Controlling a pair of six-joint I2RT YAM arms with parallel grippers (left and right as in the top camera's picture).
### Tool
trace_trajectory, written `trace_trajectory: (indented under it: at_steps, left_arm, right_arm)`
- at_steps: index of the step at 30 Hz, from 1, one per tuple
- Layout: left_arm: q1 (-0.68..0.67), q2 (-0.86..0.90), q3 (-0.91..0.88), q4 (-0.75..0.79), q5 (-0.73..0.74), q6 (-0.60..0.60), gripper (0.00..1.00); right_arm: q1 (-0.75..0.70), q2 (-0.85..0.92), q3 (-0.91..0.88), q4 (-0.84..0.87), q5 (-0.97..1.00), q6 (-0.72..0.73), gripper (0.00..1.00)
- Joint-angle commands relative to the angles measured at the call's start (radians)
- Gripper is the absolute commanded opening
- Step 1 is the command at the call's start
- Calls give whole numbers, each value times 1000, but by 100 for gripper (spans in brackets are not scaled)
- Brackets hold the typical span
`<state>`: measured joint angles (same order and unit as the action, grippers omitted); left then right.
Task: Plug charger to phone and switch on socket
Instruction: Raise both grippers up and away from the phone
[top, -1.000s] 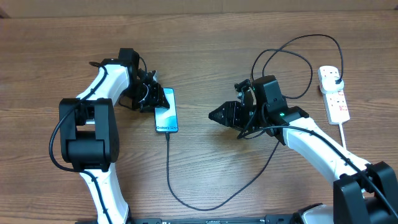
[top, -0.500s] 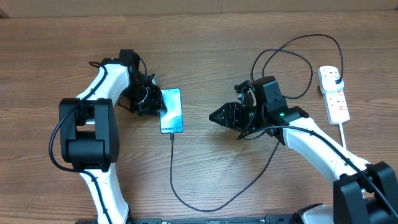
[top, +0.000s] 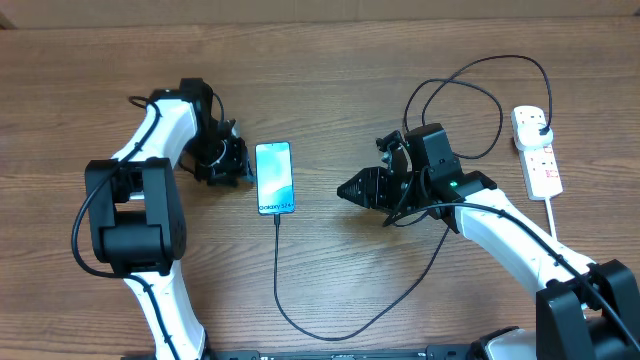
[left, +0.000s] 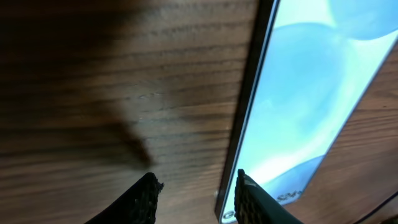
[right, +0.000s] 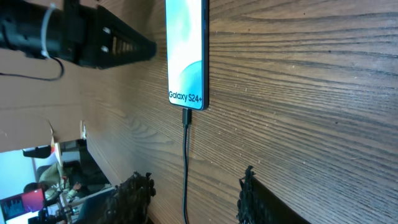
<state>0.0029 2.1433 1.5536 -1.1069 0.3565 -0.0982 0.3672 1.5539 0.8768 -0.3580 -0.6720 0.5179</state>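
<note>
The phone (top: 274, 178) lies flat on the wooden table, its blue screen up and "Galaxy S24+" legible (right: 185, 50). The charger's thin black cable (top: 278, 270) is plugged into the phone's near end (right: 186, 117). It loops across the table to a black plug in the white socket (top: 537, 150) at the far right. My left gripper (top: 240, 168) stands open just left of the phone, its fingertips (left: 249, 198) beside the phone's edge (left: 245, 112), gripping nothing. My right gripper (top: 345, 188) is open, right of the phone, pointing at it. In the right wrist view, the cable (right: 185, 180) runs on the table between its fingers (right: 193, 196).
The socket's thick white cord (top: 553, 215) runs toward the near right edge. Cable loops (top: 460, 90) lie behind the right arm. The left arm (right: 81, 40) shows beyond the phone in the right wrist view.
The left gripper has let go of the phone and drawn back to the left. The phone has shifted slightly right and straightened. The right arm has barely moved.
</note>
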Motion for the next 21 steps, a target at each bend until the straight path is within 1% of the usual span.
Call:
trace_trajectory:
  at_steps: [1, 4, 7, 9, 12, 13, 18, 21]
  left_arm:
    - [6, -39, 100, -28, -24, 18, 37]
    - [6, -64, 169, -65, -24, 31, 36]
    - [6, -117, 250, -96, -24, 31, 39]
    - [6, -156, 290, -105, -24, 30, 41]
    - [6, -242, 354, -118, -23, 10, 42]
    - [6, -261, 365, -122, -23, 5, 42]
    - [6, -403, 402, -119, 20, -4, 45]
    - [6, -485, 404, -126, 57, -62, 45]
  right_arm:
    - [-4, -1, 24, -6, 9, -43, 43]
    - [-5, -4, 59, -43, 11, -82, 38]
    - [-19, -11, 111, -123, 35, -87, 35]
    - [-36, -20, 144, -179, 36, -130, 26]
    - [-81, -47, 187, -255, 43, -151, 6]
    - [-97, -56, 196, -271, 43, -154, 4]
    - [-208, -126, 230, -340, 43, -158, 4]
    - [-286, -187, 243, -383, 43, -185, 4]
